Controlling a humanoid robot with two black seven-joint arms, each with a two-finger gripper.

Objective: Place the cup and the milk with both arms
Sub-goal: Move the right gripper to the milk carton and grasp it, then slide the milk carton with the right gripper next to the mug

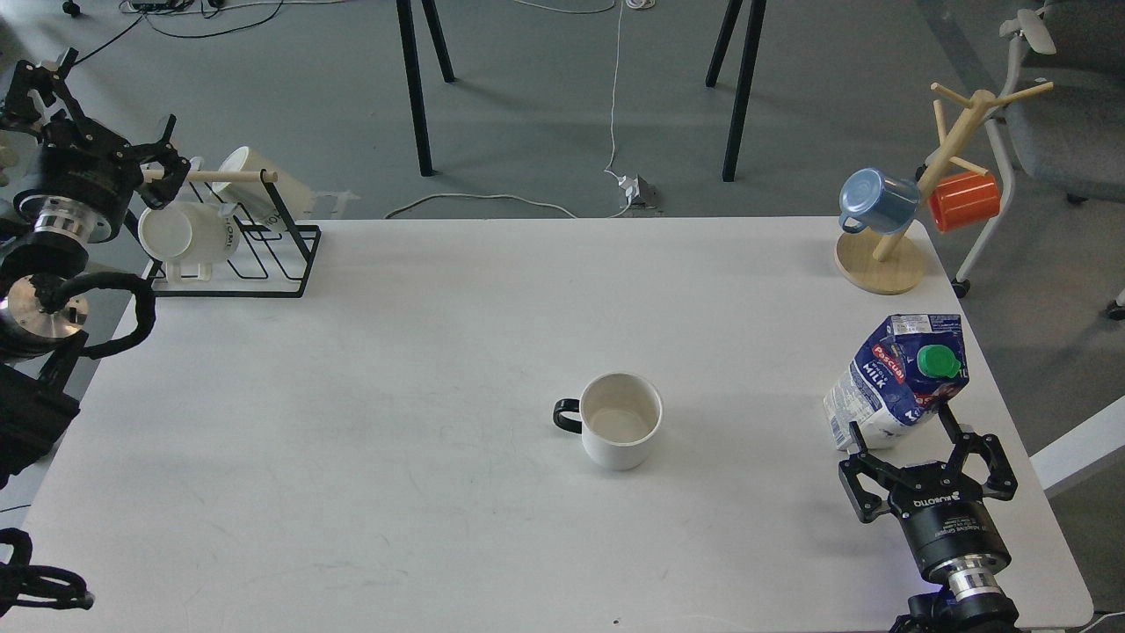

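Observation:
A white cup (620, 420) with a black handle stands upright at the table's middle, handle to the left. A blue and white milk carton (896, 382) with a green cap stands at the right edge. My right gripper (901, 428) is open just in front of it, its fingers flanking the carton's lower end. My left gripper (101, 105) is open and empty at the far left, off the table's back corner, beside the mug rack.
A black wire rack (255, 251) with two white mugs (189, 233) stands at the back left. A wooden mug tree (883, 259) with a blue mug (874, 200) and an orange mug (965, 200) stands at the back right. The table edge runs close right of the carton.

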